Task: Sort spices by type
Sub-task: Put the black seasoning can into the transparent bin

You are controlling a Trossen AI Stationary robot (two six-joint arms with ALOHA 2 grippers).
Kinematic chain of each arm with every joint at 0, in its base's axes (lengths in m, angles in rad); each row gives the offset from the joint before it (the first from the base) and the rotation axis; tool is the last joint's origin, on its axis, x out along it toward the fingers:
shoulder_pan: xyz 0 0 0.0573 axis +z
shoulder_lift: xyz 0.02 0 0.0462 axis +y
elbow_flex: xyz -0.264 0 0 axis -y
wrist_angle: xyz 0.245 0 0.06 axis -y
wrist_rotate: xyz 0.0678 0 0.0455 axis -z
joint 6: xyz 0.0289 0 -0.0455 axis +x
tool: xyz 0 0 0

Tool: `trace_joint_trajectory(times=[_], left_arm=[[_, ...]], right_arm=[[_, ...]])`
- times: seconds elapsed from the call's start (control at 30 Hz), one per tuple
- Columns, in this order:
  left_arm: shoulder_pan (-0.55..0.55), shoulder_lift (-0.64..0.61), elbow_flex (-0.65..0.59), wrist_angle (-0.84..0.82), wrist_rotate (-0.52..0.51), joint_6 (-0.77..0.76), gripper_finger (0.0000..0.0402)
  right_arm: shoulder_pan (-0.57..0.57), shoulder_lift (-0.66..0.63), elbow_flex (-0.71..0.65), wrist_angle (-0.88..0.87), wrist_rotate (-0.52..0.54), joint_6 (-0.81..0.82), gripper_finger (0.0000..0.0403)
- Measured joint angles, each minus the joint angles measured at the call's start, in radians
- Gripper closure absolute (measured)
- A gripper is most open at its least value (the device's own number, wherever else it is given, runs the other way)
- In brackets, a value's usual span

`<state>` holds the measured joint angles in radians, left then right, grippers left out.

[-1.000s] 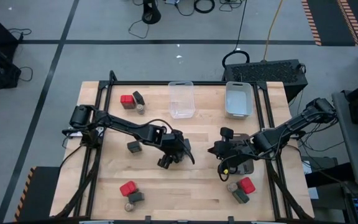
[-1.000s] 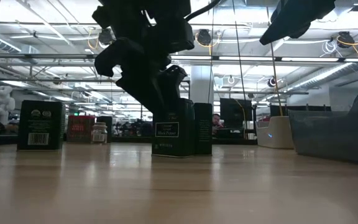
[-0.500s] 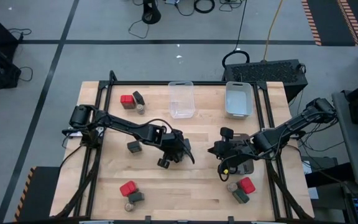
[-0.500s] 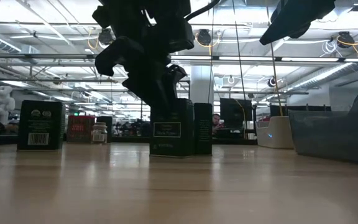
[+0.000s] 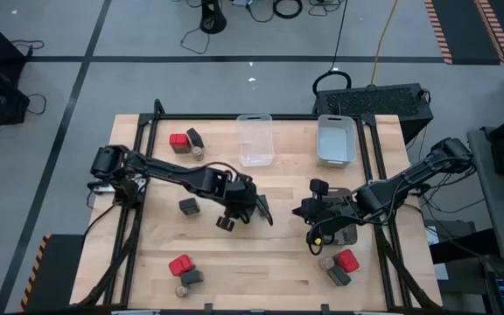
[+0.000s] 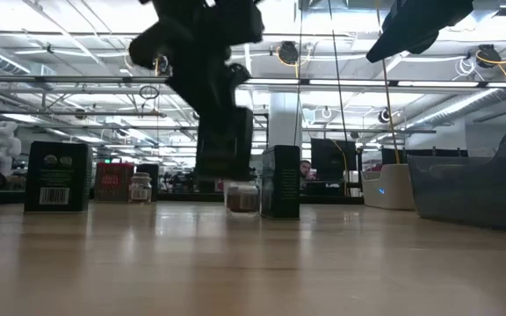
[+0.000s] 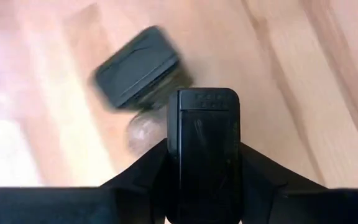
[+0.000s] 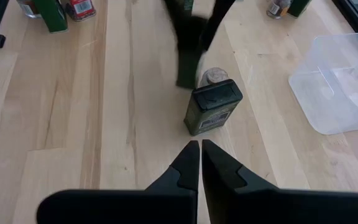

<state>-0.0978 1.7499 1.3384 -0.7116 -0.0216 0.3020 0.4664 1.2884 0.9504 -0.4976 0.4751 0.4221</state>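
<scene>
My left gripper [image 5: 233, 215] is shut on a dark tin [image 6: 225, 145] and holds it in the air near the table's middle. Under and just past it a second dark tin [image 7: 138, 68] and a small round jar [image 6: 242, 200] stand on the table. My right gripper [image 8: 200, 149] is shut and holds nothing. It waits right of the middle, pointing at that tin [image 8: 211, 106] and jar [image 8: 214, 76]. Three more groups, each a red tin, a dark tin and a jar, stand far left [image 5: 178, 142], near left [image 5: 180, 264] and near right [image 5: 347, 260]. My left gripper pinches the dark tin by its two opposite sides [image 7: 174, 155] between its two fingers [image 7: 145, 180]. The fingers come from above, slanting down. The tin hangs upright below the gripper, its base [image 6: 222, 180] clear of the table.
A clear bin [image 5: 255, 138] and a pale bin [image 5: 335, 140] stand at the far edge. A dark tray [image 5: 346, 229] lies under my right arm. Bare wood lies between the groups at the middle and near edge.
My left gripper has lifted the dark tin off the table and carried it a little toward the left edge. The tin stays upright. With the tin up, the low view now shows the small jar behind it.
</scene>
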Motion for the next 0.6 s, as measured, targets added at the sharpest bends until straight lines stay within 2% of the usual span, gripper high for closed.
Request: trace_joint_trajectory(times=[0.37, 0.6], left_arm=[[0.178, -0.235, 0.002, -0.042, 0.017, 0.035, 0.0267], [0.336, -0.255, 0.002, 0.031, 0.021, 0.136, 0.0267]], right_arm=[[0.0, 0.0, 0.0, -0.002, -0.001, -0.008, 0.0403], [0.0, 0.0, 0.0, 0.002, 0.001, -0.023, 0.0403]])
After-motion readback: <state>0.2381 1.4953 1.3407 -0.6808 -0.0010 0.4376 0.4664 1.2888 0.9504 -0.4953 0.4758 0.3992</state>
